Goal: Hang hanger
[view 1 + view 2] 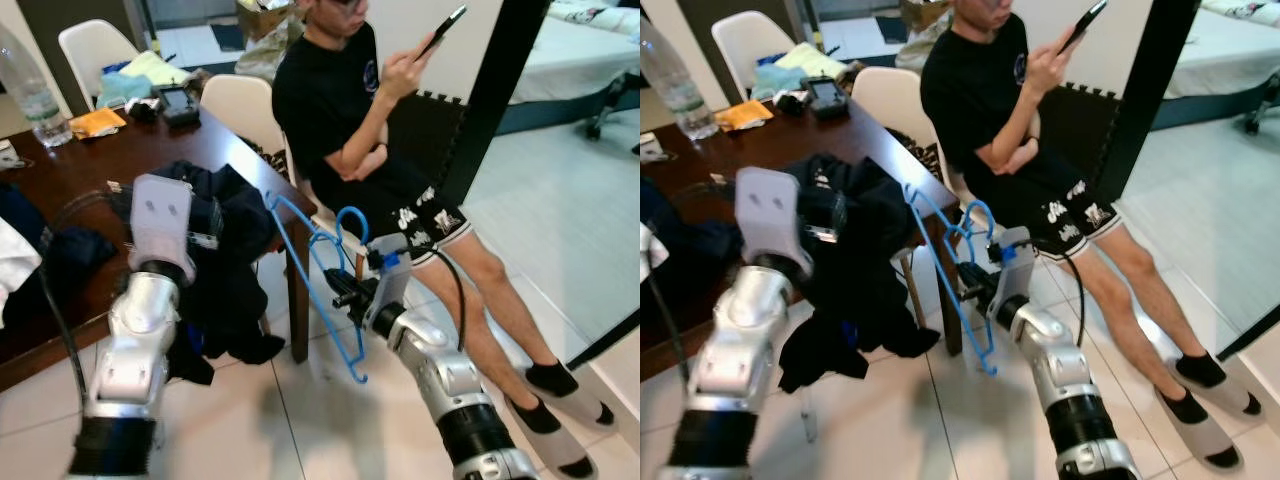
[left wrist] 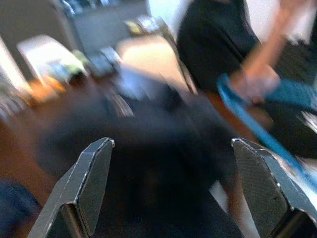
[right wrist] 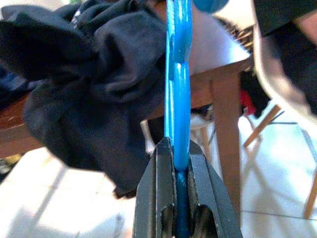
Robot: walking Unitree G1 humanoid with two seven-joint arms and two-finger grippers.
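Bright blue plastic clothes hanger (image 1: 322, 290), thin-framed, up in the air just off the corner of the dark brown wooden table (image 1: 150, 150), tilted, hook end up near the seated person's knee. Pinched at its frame by the right gripper (image 3: 177, 163), black fingers pressed together on the blue bar with the plastic running up between them. Right gripper (image 1: 345, 295) out in front of the silver forearm, beside the table leg (image 1: 298, 305) and above the pale tiled floor (image 1: 300, 400).

Just beside the hanger, a crumpled dark navy garment (image 1: 225, 260) heaped on the table edge and spilling down over it toward the floor. Left gripper (image 2: 173, 188) aimed at that heap, two black fingers spread wide apart with nothing between them; wrist view blurred. Left arm's grey wrist block (image 1: 160, 225) held back from the cloth.

Farther out on the table: clear plastic water bottle (image 1: 28, 95), orange packet (image 1: 97, 122), small black device (image 1: 178, 103). White moulded chairs (image 1: 240, 110) at the far side. Person in black T-shirt and printed black shorts (image 1: 330, 90) seated on one, phone (image 1: 442, 32) raised in a hand, black socks on the tiles.
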